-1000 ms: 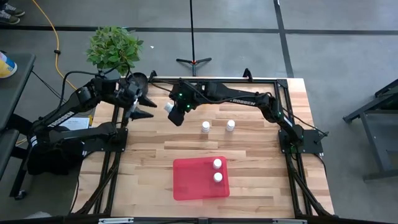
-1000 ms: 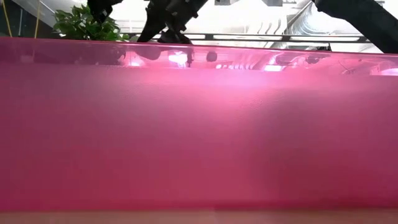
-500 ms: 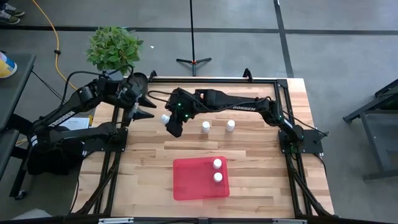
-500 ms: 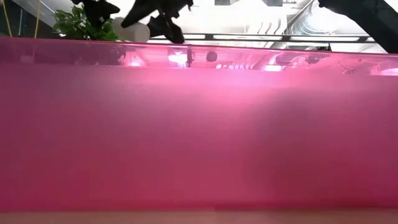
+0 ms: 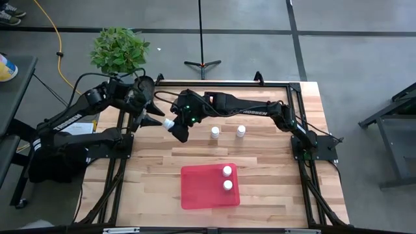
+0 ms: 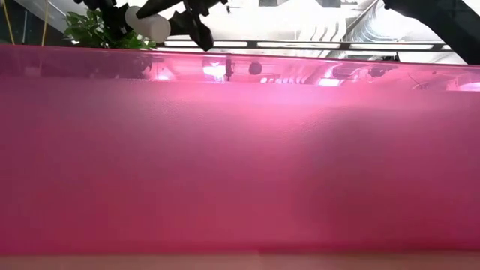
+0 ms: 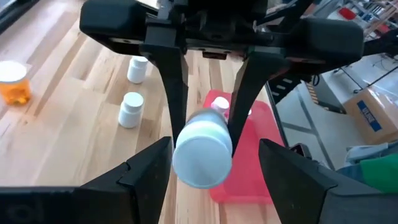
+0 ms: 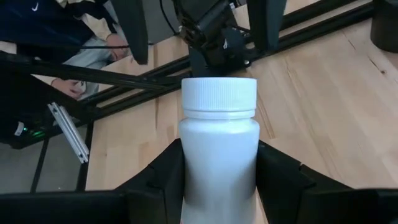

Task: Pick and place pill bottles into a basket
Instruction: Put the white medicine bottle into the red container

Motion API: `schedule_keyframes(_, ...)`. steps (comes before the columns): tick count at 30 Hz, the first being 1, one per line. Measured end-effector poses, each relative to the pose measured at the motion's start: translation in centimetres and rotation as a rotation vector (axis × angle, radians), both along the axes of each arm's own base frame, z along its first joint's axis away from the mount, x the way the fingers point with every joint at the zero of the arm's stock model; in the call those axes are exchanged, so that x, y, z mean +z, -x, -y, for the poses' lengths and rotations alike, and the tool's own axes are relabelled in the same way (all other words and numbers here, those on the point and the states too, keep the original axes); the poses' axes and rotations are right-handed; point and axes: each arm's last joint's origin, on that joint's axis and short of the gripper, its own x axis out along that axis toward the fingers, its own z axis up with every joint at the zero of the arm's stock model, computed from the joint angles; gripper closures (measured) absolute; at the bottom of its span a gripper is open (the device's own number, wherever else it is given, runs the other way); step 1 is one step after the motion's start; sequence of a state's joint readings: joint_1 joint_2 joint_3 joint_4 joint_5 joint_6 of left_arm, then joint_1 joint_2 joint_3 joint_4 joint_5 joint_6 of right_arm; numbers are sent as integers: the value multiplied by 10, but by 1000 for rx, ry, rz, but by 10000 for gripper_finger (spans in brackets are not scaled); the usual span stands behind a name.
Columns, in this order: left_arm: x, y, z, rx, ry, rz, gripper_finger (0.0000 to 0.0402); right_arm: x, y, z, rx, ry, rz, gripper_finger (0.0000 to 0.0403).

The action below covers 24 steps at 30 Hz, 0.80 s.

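Observation:
My right gripper [image 5: 175, 128] reaches across from the table's right and is shut on a white pill bottle [image 8: 217, 149] held in the air over the far left of the table. The bottle's cap [image 7: 202, 155] points at my left gripper [image 5: 159, 112]. That gripper is open, and its fingers stand just beyond the cap, apart from it. The red basket [image 5: 195, 195] lies near the front middle with two white bottles [image 5: 227, 178] upright in it. Two more white bottles [image 5: 214, 132] [image 5: 240, 131] stand on the table behind it. An orange bottle [image 7: 13, 84] stands on the wood. My right gripper pinches the bottle's body [image 8: 189, 171] below the cap between its two fingers [image 8: 155, 180]. The fingers come from the table's right, slanting down, and lie along the bottle. The bottle is lifted clear of the table, tilted with its cap leading toward the left gripper.
A small black pot [image 5: 144, 83] and a green plant [image 5: 119, 50] sit at the far left corner. In the low view the basket's red wall [image 6: 240, 165] fills nearly the whole picture. A black frame [image 5: 227, 83] runs along the table's edges.
My right gripper has carried the bottle toward the table's left edge and a little toward the near edge, closing on the left gripper. It has tipped, so the bottle's cap points more toward the left gripper's open fingers. The bottle stays clear of the table.

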<state>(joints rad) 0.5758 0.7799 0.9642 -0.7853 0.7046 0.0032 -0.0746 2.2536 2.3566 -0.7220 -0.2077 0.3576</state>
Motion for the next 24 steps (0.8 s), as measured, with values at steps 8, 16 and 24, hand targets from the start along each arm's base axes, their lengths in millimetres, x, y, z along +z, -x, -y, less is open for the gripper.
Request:
schedule_keyframes(8,-6,-11,-6,-35,47,-26,126,3,-2,-1,10,-3,38,253)
schedule_keyframes(16,-8,-13,-7,-40,62,-43,126,3,-2,-1,11,-3,40,253)
schedule_keyframes(24,-9,-13,-7,-41,67,-50,126,3,-2,-1,17,6,41,253)
